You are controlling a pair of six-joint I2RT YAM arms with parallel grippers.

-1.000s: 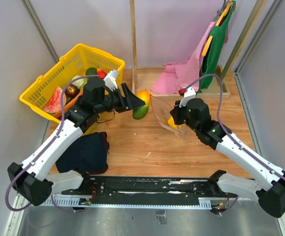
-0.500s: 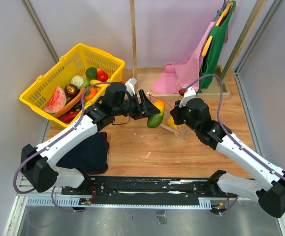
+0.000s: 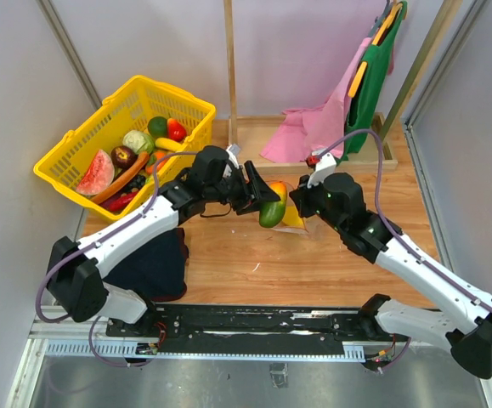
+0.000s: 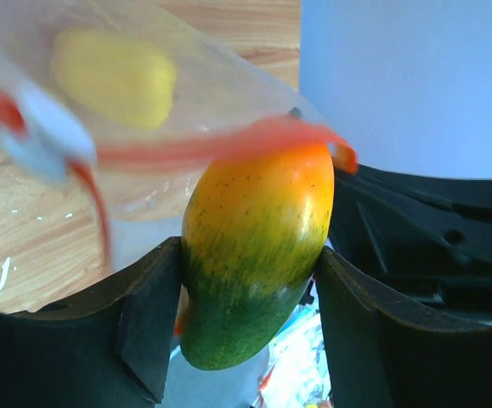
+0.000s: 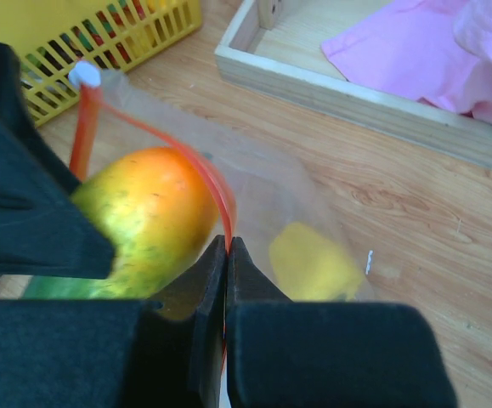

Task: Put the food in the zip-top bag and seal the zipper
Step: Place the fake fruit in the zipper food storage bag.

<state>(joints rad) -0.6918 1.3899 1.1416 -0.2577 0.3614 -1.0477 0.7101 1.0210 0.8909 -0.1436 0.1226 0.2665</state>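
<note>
The zip-top bag (image 3: pixel 299 223) hangs above the table between the two arms, its mouth turned toward the left one. A single yellow piece (image 5: pixel 313 259) of food already lies inside. The red-orange zipper (image 5: pixel 220 194) bows open in a loop. The right gripper (image 5: pixel 227 255) has its jaws pressed together on that strip, holding the near lip of the bag up.

What has changed is the mango (image 3: pixel 273 202). A second ago it hung well to the left, nearer the basket. Half a second ago it was just short of the bag. Now the left gripper (image 3: pixel 258 194) has carried it right up to the opening. In the left wrist view its orange end meets the zipper loop. The claw pinches the green lower half from both sides. From where I stand, the mango looks to be at the mouth rather than properly inside, though the blurred plastic makes that hard to settle. So the second piece is about to go in, and sealing is not yet begun.

By count there is one bag, one piece in it and one mango in the claw. The yellow basket (image 3: pixel 127 98) holds roughly ten more. Among them are a watermelon slice (image 3: pixel 95 172), a dark purple one (image 3: pixel 125 155) and a green one (image 3: pixel 157 126).
</note>
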